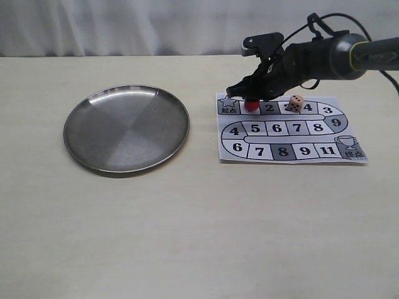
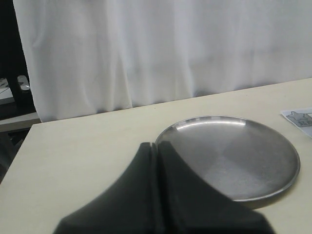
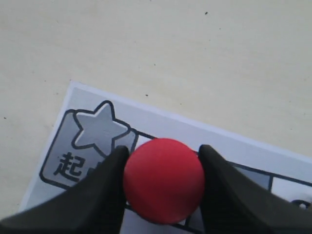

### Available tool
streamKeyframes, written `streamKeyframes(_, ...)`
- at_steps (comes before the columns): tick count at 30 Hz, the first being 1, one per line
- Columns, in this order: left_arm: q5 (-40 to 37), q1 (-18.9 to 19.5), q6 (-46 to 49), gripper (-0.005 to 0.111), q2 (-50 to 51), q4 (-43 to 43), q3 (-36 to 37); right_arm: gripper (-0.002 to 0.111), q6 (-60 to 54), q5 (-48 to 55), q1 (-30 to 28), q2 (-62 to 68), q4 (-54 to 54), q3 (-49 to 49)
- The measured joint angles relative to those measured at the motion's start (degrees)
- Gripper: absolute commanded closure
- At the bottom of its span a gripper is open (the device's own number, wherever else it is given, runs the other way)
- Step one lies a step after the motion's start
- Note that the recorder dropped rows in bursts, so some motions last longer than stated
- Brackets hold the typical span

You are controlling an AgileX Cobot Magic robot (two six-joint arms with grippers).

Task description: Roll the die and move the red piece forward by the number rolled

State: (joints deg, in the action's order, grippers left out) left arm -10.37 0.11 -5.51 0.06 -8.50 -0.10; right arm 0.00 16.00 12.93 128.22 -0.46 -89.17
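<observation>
The red piece point(image 1: 251, 106) stands on the paper board point(image 1: 223, 156), on the square just after the star start square. My right gripper point(image 1: 251, 99) reaches down over it from the right. In the right wrist view the red piece point(image 3: 163, 179) sits between both black fingers point(image 3: 105, 185), which press on its sides, so the right gripper point(image 3: 163, 150) is shut on it. The die point(image 1: 296, 103) rests on the board's top row between squares 2 and 4; I cannot count its pips. My left gripper point(image 2: 157, 146) is shut and holds nothing.
A round steel plate point(image 1: 126, 128) with nothing in it lies on the table left of the board. In the left wrist view the plate point(image 2: 234, 156) lies just beyond the fingers, with a corner of the board point(image 2: 300, 117) past it. A white curtain hangs behind the table.
</observation>
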Motion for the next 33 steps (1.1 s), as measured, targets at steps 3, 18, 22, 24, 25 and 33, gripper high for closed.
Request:
streamKeyframes(3,0.0,0.0,0.0,0.107,0.0,0.0,0.0,0.104,0.0,0.3,0.0,-4.3,-0.5,0.0)
streamKeyframes(18,-0.1,0.0,0.0,0.107,0.0,0.0,0.0,0.104,0.0,0.5,-2.5,-10.1,-2.8,0.0)
streamKeyframes(22,-0.1,0.0,0.0,0.107,0.0,0.0,0.0,0.104,0.0,1.0,-3.2,-5.2,-2.8,0.0)
streamKeyframes(24,-0.1,0.0,0.0,0.107,0.0,0.0,0.0,0.104,0.0,2.2,-3.8,-2.3,-2.8,0.0)
streamKeyframes(25,-0.1,0.0,0.0,0.107,0.0,0.0,0.0,0.104,0.0,3.0,-4.1,-1.2,-2.8,0.0)
streamKeyframes(33,-0.1,0.0,0.0,0.107,0.0,0.0,0.0,0.104,0.0,3.9,-5.4,1.2,-2.6,-0.4)
